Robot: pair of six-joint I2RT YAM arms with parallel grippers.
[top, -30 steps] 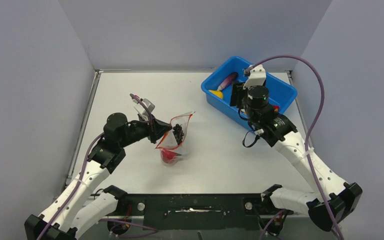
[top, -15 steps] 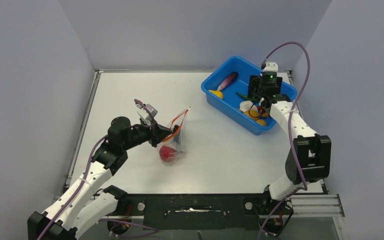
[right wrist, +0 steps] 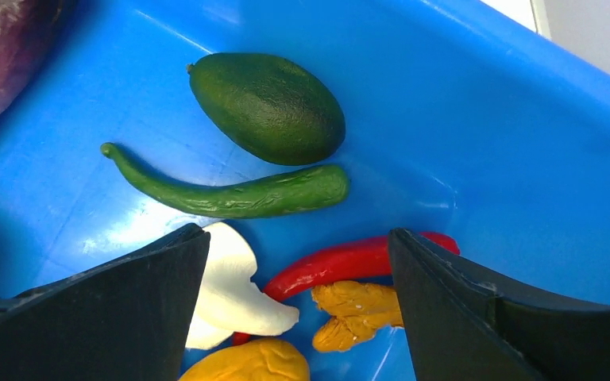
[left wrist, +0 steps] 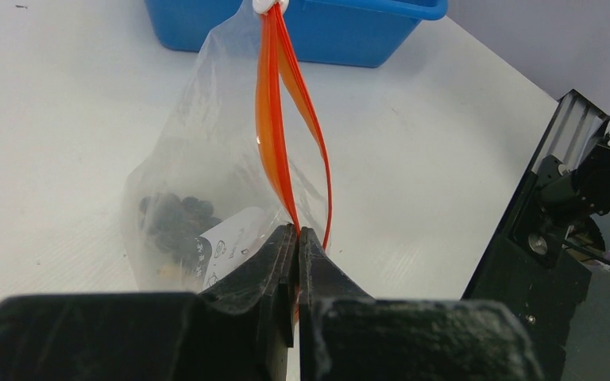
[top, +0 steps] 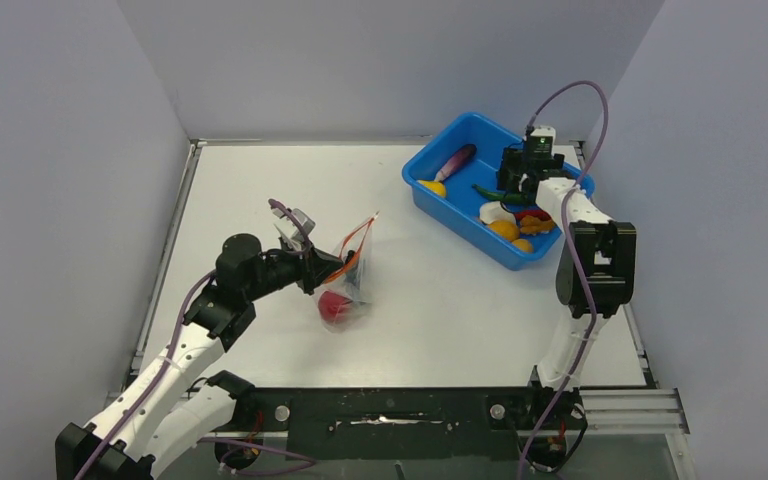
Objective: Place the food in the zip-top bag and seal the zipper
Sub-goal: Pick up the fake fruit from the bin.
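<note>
Left gripper (left wrist: 295, 238) pinches the zip-top bag (left wrist: 198, 159) by its zipper (left wrist: 270, 119) left of centre, red ball (top: 334, 306) and grapes (left wrist: 176, 218) already inside, while the right gripper (right wrist: 295, 234) hangs wide open over the far-right blue tub (right wrist: 484, 103), most food (right wrist: 266, 107) there yet to bag, sealing not started.

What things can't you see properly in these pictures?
- Right wrist view: the eggplant is cut off by the picture's edge. The white piece sits partly behind the right gripper.
- Left wrist view: the left gripper hides the lower part of the zip-top bag.
</note>
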